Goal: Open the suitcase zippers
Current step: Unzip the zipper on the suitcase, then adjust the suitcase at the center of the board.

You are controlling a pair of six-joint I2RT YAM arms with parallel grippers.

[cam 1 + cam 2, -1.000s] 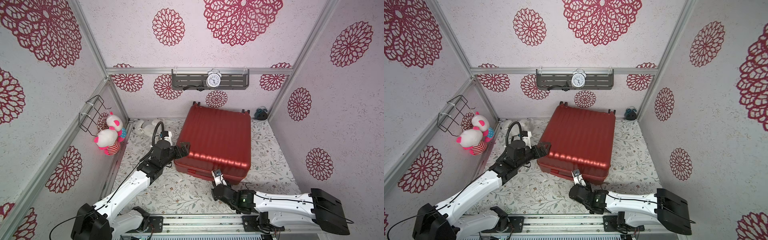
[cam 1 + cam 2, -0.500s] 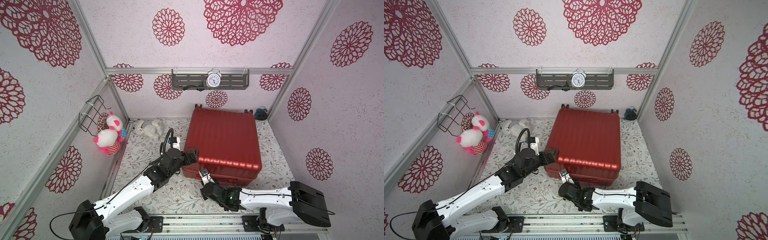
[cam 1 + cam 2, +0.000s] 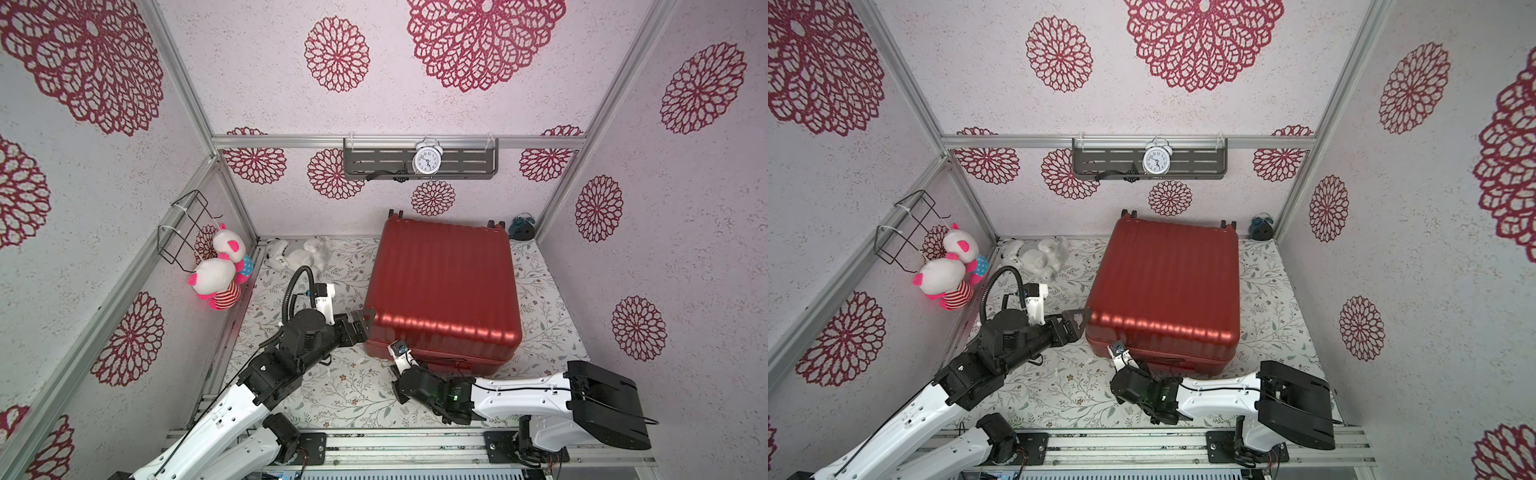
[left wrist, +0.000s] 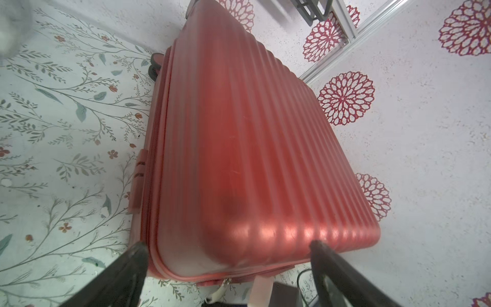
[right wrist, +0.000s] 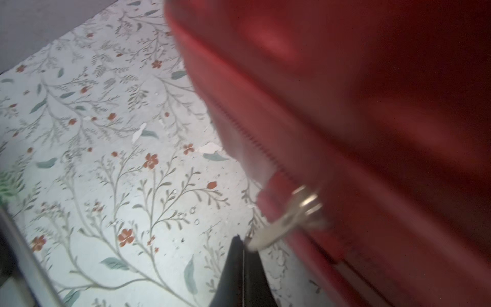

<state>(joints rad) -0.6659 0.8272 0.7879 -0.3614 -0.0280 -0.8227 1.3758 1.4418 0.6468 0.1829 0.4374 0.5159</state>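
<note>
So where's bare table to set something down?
Bare table between suitcase and right wall, and up front between left arm and right arm. Crowded at the suitcase's near left corner: left pincer, right pincer. White plush back left.

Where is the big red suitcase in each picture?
In a top view: the suitcase lies flat, right of centre, by the back wall.
In a top view: the suitcase lies flat, near the centre.
Left wrist: the suitcase fills the middle, ribbed lid showing.
Right wrist: the suitcase, close and blurred, fills about half.
Shared landmark: the flowery floor mat under it.
</note>
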